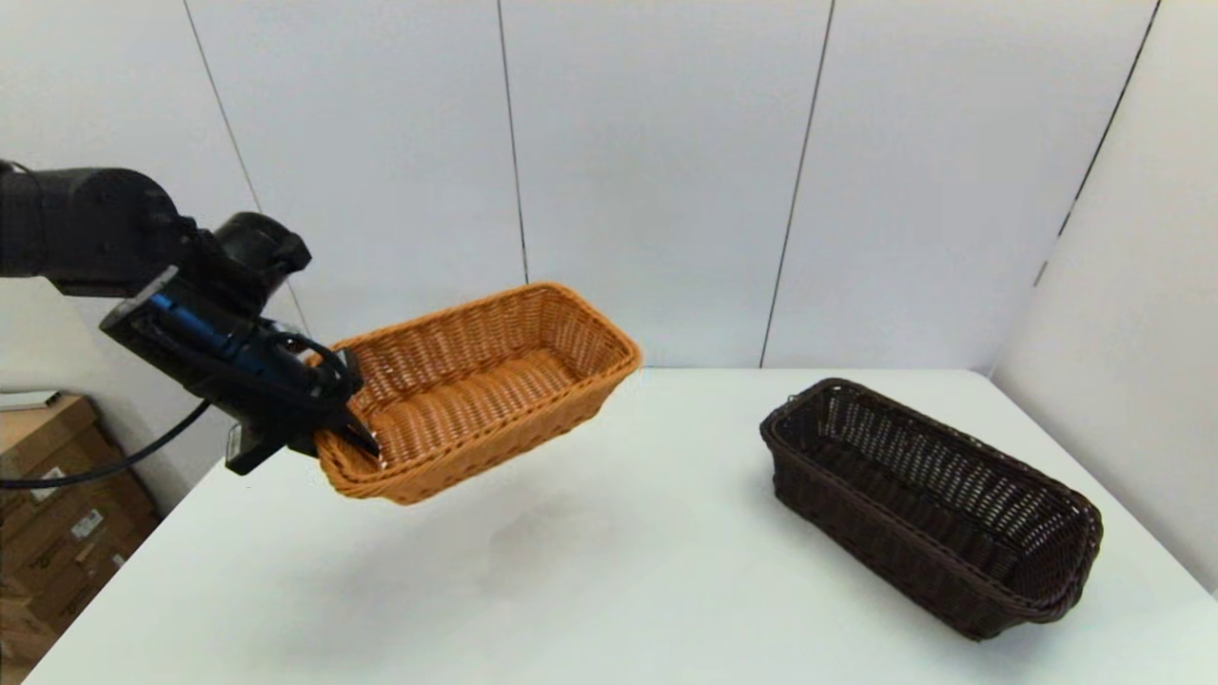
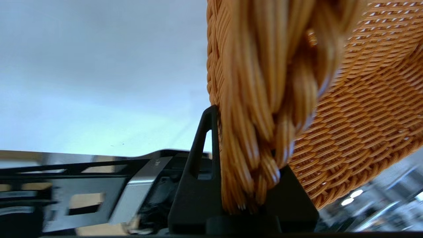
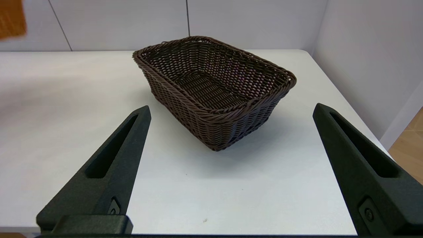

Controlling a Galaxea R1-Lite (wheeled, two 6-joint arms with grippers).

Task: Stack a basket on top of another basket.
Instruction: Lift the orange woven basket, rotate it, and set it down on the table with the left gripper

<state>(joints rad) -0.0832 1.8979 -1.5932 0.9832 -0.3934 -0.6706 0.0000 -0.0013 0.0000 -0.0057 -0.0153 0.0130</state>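
The orange-tan woven basket [image 1: 485, 381] hangs tilted in the air above the left part of the white table [image 1: 609, 609]. My left gripper [image 1: 357, 442] is shut on the braided rim of its near short end. In the left wrist view that rim [image 2: 264, 99] sits clamped between the fingers of the gripper [image 2: 246, 158]. The dark brown woven basket [image 1: 933, 504] stands upright and empty on the table at the right. The right wrist view shows this dark basket [image 3: 211, 89] just beyond my right gripper [image 3: 232, 107], which is open and apart from it. A corner of the orange basket [image 3: 11, 18] shows far off there.
Cardboard boxes [image 1: 57, 514] stand on the floor beyond the table's left edge. Grey wall panels [image 1: 657, 171] close off the back and the right side. The table's right edge runs close behind the dark basket.
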